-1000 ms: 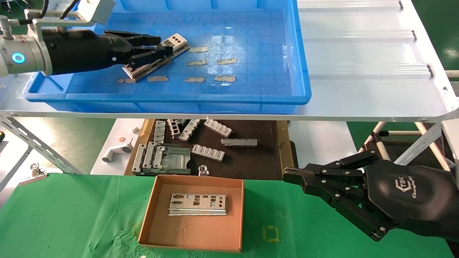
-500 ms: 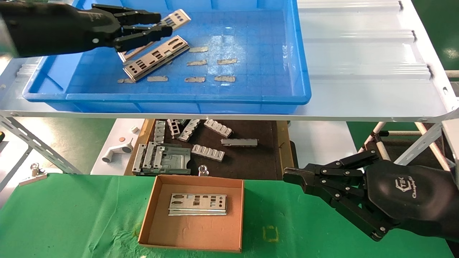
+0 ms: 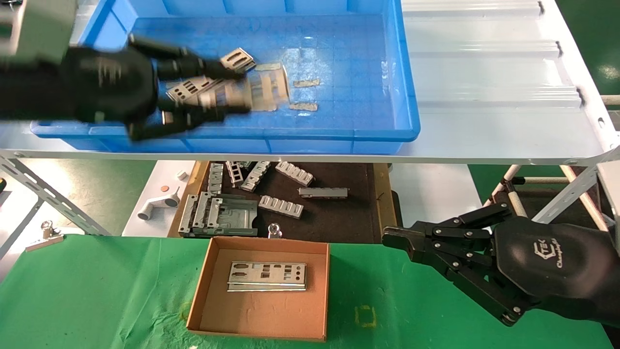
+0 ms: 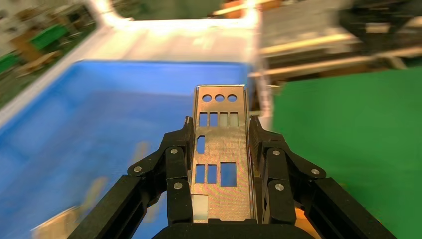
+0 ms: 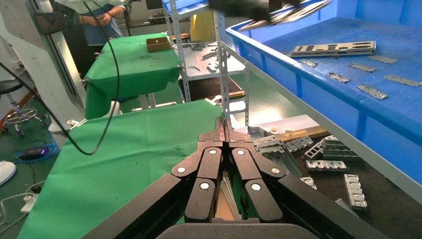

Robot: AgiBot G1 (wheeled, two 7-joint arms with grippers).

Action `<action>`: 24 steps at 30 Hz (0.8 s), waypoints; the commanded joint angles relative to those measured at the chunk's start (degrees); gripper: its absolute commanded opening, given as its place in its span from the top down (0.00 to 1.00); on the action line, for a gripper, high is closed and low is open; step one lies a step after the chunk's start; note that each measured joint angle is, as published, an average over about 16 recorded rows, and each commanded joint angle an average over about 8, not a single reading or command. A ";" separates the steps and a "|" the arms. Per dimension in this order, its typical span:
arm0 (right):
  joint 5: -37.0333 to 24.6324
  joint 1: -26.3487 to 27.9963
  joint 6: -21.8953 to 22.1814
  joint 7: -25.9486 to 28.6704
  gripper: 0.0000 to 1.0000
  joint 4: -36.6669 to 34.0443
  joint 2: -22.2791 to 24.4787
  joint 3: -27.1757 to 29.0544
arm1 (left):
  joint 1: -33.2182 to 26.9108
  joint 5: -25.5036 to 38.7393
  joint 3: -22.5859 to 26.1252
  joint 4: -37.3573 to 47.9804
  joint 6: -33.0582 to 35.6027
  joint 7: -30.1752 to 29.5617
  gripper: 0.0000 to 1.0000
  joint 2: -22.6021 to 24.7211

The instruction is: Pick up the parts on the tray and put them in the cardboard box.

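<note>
while the right gripper [image 3: 395, 240] is parked with fingers pressed together over the green cloth [image 3: 97, 291], a part [image 4: 220, 149] is clamped between the fingers of the left gripper [image 3: 213, 92] above the tray [image 3: 348, 131]; another part [image 3: 267, 276] lies in the cardboard box [image 3: 261, 317].

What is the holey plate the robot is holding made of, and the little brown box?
The plate in the left gripper looks like thin sheet metal: silver-grey, slightly shiny, with cleanly punched round and square holes. The cardboard box looks like plain cardboard: dull brown, with thin folded walls. Another plate lies in it.
</note>
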 commanded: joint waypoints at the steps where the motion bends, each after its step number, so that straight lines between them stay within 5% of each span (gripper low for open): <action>1: 0.00 0.00 0.00 0.00 1.00 0.00 0.00 0.00 | 2.79 -4.47 2.06 -7.78 0.01 -1.77 1.00 -2.68; 9: 0.00 0.00 0.00 0.00 1.00 0.00 0.00 0.00 | 10.03 -6.66 11.70 -19.96 -3.47 -3.42 1.00 -7.58; 24: 0.00 0.00 0.00 0.00 1.00 0.00 0.00 0.00 | 22.64 8.29 18.76 -18.81 -24.43 3.53 1.00 1.41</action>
